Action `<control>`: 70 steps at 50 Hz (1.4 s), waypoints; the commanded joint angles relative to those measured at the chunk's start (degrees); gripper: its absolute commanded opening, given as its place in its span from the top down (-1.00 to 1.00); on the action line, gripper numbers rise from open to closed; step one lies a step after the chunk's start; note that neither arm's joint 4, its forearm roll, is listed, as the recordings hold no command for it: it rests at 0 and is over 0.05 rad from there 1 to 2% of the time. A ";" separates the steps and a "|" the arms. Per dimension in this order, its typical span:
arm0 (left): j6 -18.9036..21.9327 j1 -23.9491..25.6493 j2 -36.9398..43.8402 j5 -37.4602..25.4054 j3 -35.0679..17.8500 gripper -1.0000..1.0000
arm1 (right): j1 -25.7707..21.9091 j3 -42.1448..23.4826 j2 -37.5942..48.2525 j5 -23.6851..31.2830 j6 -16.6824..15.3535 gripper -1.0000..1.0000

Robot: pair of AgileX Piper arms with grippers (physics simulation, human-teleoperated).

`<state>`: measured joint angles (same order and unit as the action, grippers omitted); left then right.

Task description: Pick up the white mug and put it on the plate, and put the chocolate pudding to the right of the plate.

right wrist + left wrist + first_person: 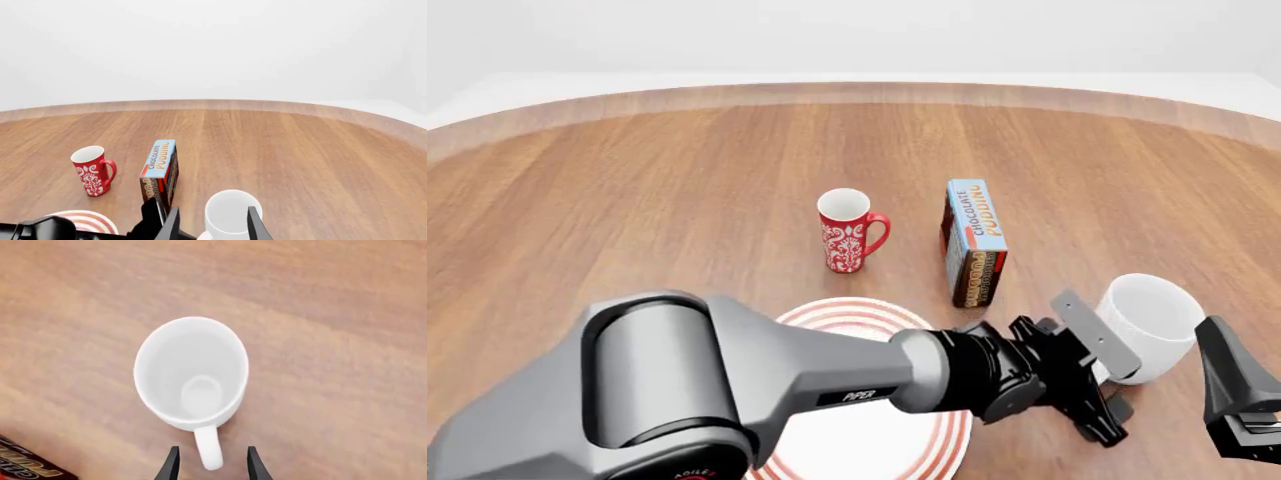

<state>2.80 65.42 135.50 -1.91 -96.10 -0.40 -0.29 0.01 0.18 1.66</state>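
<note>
**Reaching for the white mug, left arm stretched across the plate**

Standing upright on the wooden table, the white mug sat to the right of the plate and just in front of the chocolate pudding, apart from both. Its loop handle lay between the two dark fingers of the left gripper; a gap showed on each side of the handle, so the jaws were spread and gripped nothing. In the front view that gripper sat against the mug's near-left side, its arm passing low over the plate and hiding much of it. The pudding carton stood on end, light-blue face up, a little behind and to the right of the plate. A red mug stood to the carton's left, well apart from the white one. The right gripper hung at the right edge above the table, its fingers parted and empty, with the white mug seen between them.
</note>
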 commanded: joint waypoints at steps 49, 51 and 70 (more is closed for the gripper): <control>2.61 -1.08 -6.84 4.75 7.26 1.00 | 0.55 0.27 9.74 -10.17 0.26 -1.00; 2.49 -1.16 -7.45 5.18 8.02 1.00 | 0.55 0.26 7.30 -7.76 0.25 -1.00; 2.10 -3.32 -12.34 7.72 12.49 1.00 | 0.66 -0.15 0.00 -0.21 0.24 -1.00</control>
<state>4.76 63.13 125.74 4.55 -85.44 0.23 -0.32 1.25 -1.35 1.92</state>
